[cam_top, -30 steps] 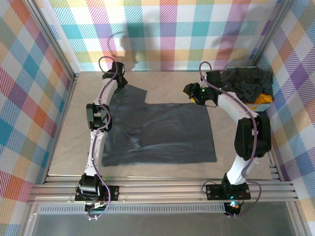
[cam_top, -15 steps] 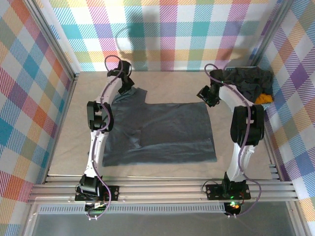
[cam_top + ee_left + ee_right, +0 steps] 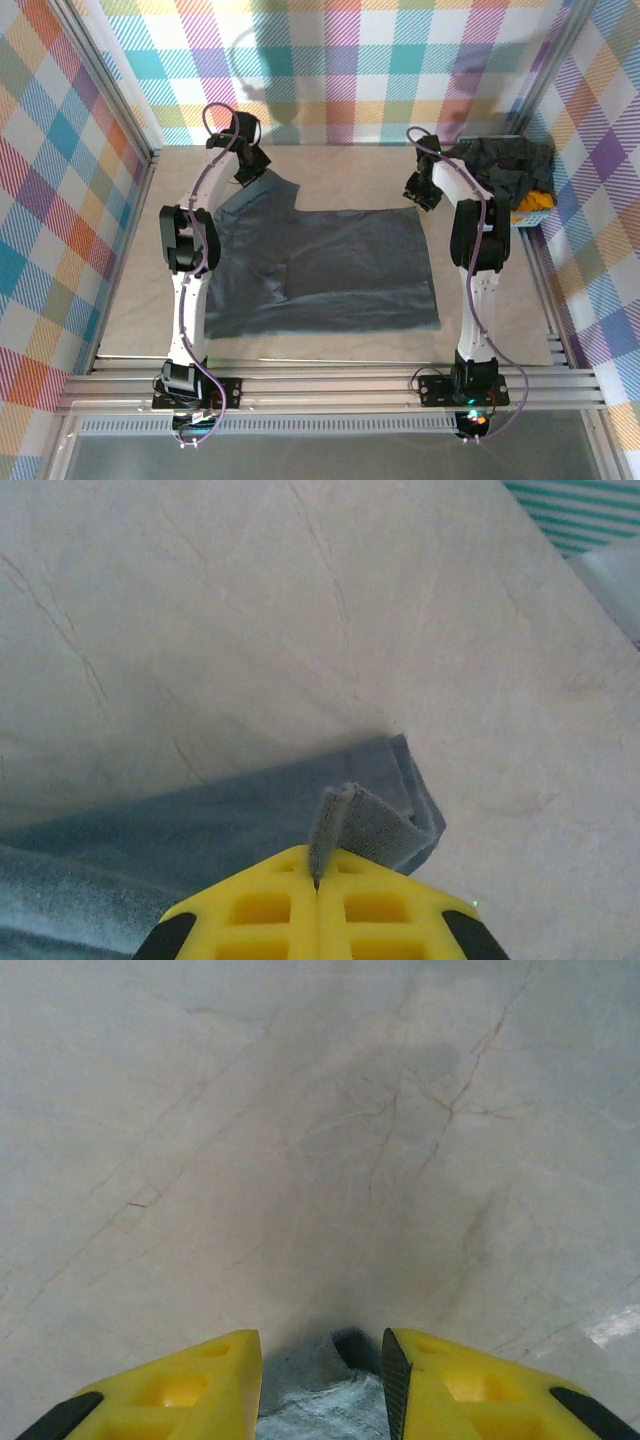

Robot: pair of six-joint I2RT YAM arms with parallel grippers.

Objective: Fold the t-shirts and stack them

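Fabric of the dark grey t-shirt (image 3: 330, 270), lying flat on the table (image 3: 350, 175), is being pinched at its far sleeve by the left fingers (image 3: 270, 915), while the right fingers (image 3: 180, 1390), newly lowered, are being held apart over its far corner, ahead of a fold.

Bare table (image 3: 350, 170) runs along the middle of the far edge; a heap of t-shirts (image 3: 505, 168) blocks the far right corner, and plaid walls (image 3: 60, 200) close 3 sides.
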